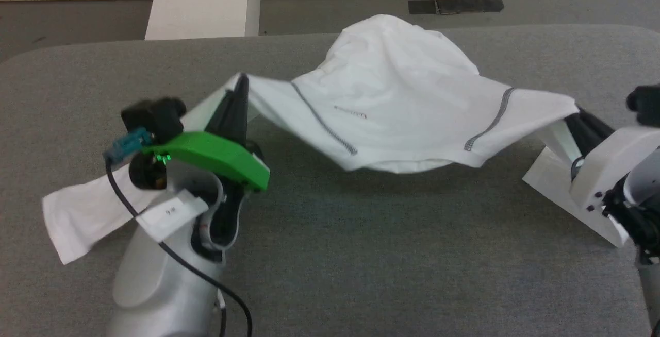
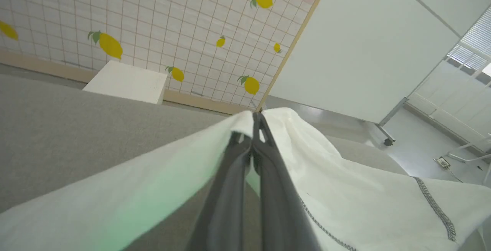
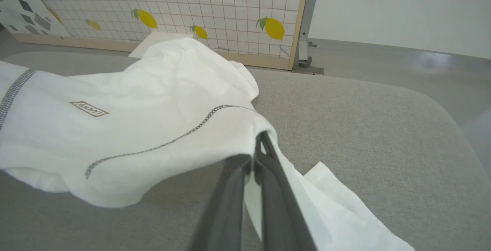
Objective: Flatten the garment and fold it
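A: Left side?
B: Sleeve lies on the bench point(image 1: 361, 254) at lower left. Above it the left gripper point(image 1: 241, 83), pressed together, pinches the long-sleeved shirt point(image 1: 392, 95).
A: Middle?
B: Shirt body is held up between both arms, its collar edge sagging. "LUCKY" patch point(image 3: 88, 109) near centre.
A: Right?
B: At the right edge the right gripper point(image 1: 576, 115) is clamped on the shirt's other side, with the sleeve draping below.
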Tool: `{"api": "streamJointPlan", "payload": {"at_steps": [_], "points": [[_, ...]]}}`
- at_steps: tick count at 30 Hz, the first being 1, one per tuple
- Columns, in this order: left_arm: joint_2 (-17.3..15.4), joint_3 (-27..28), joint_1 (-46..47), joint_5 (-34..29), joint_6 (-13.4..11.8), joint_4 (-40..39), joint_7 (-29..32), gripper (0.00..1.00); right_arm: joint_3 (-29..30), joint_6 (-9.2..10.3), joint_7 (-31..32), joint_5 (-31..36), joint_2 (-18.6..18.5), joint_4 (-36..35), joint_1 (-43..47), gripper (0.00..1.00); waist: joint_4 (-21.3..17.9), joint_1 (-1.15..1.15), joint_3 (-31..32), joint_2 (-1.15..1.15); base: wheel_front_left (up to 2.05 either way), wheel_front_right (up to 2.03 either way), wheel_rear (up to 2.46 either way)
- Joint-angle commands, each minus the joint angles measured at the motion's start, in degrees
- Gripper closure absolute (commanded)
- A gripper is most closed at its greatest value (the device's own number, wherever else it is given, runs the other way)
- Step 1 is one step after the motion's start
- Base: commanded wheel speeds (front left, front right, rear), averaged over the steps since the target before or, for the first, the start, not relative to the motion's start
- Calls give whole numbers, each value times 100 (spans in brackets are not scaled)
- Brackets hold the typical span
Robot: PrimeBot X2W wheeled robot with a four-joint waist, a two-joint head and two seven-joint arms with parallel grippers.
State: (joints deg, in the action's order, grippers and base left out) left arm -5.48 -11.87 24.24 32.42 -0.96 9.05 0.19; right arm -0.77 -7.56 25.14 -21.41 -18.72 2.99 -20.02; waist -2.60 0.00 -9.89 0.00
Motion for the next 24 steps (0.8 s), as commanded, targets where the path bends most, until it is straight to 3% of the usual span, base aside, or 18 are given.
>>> {"api": "streamJointPlan", "payload": {"at_steps": [1,12,24], "points": [[-94,12,396,14,80,-129,80,100,115,8,97,-181,-11,-181,-191,100,16,0,218,0,0,0,0],[-715,127,2506,-109,209,-405,1014,100,369,8,1864,-1493,-615,-1192,-1620,100,33,0,766,0,0,0,0],[-1123,93,3414,-292,143,33,1641,100,421,8,2421,-1481,-595,-679,-2914,100,116,0,947,0,0,0,0]]}}
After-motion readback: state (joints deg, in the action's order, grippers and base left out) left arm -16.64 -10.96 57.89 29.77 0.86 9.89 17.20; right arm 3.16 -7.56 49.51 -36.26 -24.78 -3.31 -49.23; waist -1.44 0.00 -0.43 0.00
